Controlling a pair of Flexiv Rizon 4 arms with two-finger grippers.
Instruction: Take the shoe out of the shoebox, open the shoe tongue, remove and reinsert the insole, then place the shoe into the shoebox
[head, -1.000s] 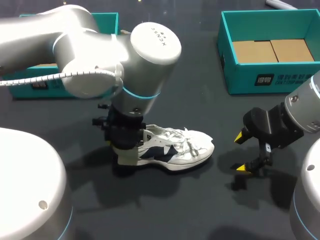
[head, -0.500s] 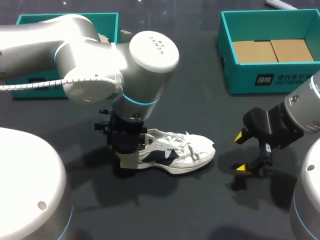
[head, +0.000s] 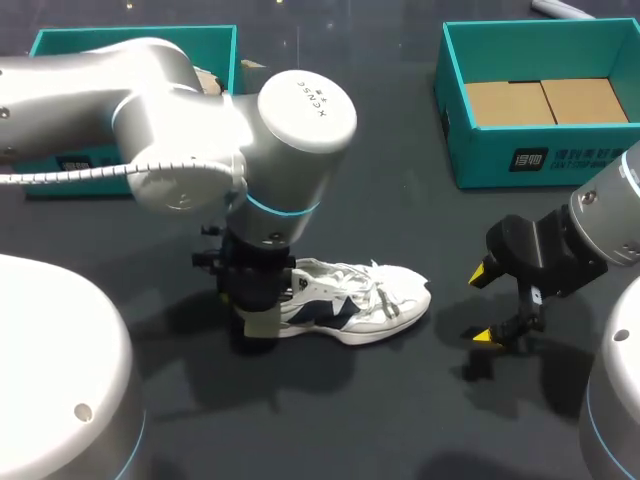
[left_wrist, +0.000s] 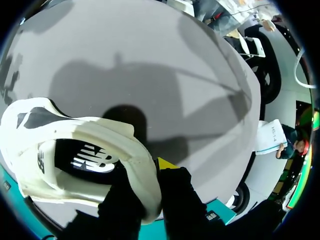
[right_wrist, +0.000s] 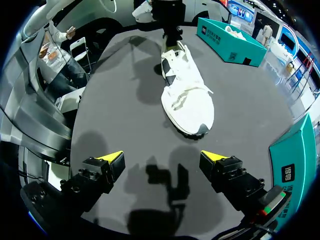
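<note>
Currently the shoe (head: 350, 305) is out of the box, sole-down on the worktop (head: 400, 420), toe pointing toward my right arm, well apart from both shoeboxes.

Left end effector (head: 258, 322) is on the heel from above. Left wrist view confirms the grip: the heel collar is pinched between the fingers (left_wrist: 174, 192), one inside the opening and one outside at the back. So it's clamped on the shoe with a narrow gap, just the collar's thickness. My read: this is setting the shoe down by the heel, about to let go, while the other arm stays still.

Right end effector (head: 484, 306) hangs low over the worktop beyond the toe, fingers spread wide, nothing between them, not touching the shoe. Right wrist view has the shoe straight ahead, toe nearest, laces up. I'd say it's lined up for an approach along the shoe's length.

Materials:
- **Upper:** white with dark navy side panels, white laces over the tongue, pale chunky sole.
- **Collar:** looks padded and soft, so I'd expect a compliant grip, not a rigid one.
- **Insole (left_wrist: 85, 157):** shows through the opening, dark with a white print, and looks seated.
- **Worktop:** matte dark grey, flat.
- **Right shoebox (head: 480, 150):** teal card, open top, brown cardboard on its floor.
- **Left shoebox (head: 130, 35):** same teal, mostly hidden behind my left arm.

Step, as I judge it: the shoe is out and tongue opening is next.
</note>
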